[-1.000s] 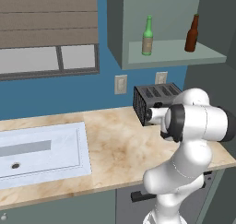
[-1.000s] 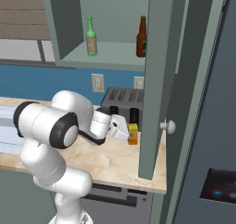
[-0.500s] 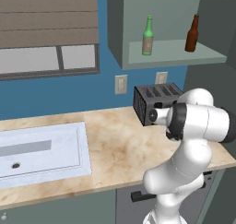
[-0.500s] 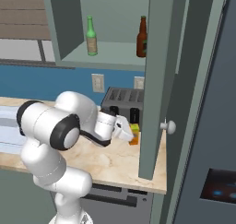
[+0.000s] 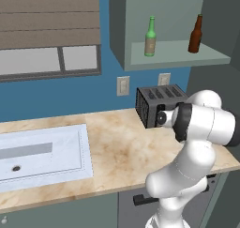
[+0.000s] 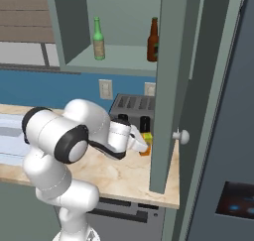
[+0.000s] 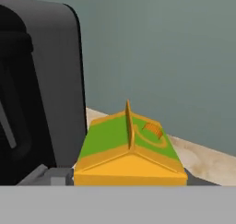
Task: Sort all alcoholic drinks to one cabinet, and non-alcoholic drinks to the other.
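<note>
right at the bottom of our hand view, the orange carton sits dead ahead between the fingers, its gabled ridge running away from us. we cannot tell whether the fingers have clamped it or stand apart. the carton rests near the right end of the counter, just beside the toaster and close to the open cabinet door. our arm reaches low and forward, gripper level at the carton. farther up, the green bottle and brown bottle stand well apart on the cabinet shelf.
</note>
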